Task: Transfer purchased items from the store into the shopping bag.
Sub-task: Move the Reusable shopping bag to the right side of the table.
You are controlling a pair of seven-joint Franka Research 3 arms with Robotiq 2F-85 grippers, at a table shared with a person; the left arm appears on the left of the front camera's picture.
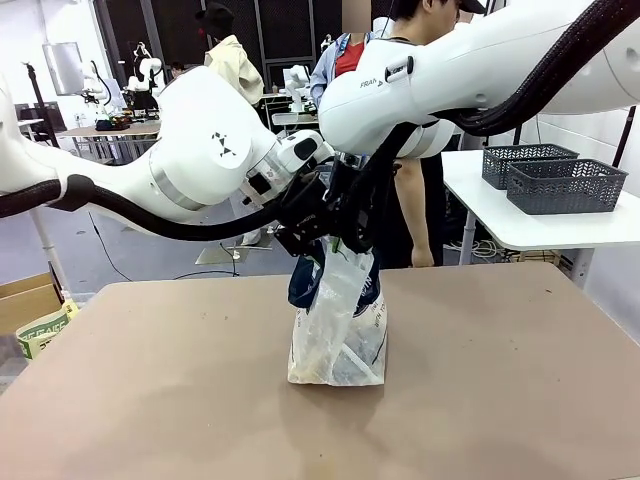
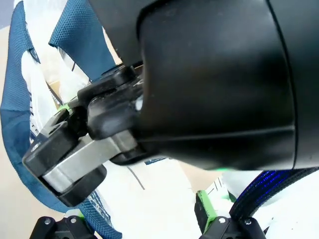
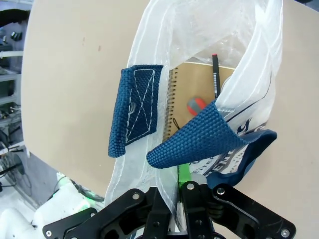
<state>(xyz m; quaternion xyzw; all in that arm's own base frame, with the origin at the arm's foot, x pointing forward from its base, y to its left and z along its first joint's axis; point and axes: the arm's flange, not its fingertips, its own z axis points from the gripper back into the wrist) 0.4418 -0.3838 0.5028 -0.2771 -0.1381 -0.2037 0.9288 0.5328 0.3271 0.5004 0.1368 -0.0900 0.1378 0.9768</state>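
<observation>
Currently my right gripper [image 3: 177, 185] is clenched on the clear rim of the shopping bag [image 1: 336, 335], right beside a navy strap [image 3: 135, 110]. Bag stands mid-counter [image 1: 150, 400], top pulled upward. Inside it: tan spiral notebook [image 3: 192, 92] with a pen [image 3: 215, 74] against it. My left gripper [image 2: 142, 219] hangs released, jaws wide, just beside the right one above the bag.
</observation>
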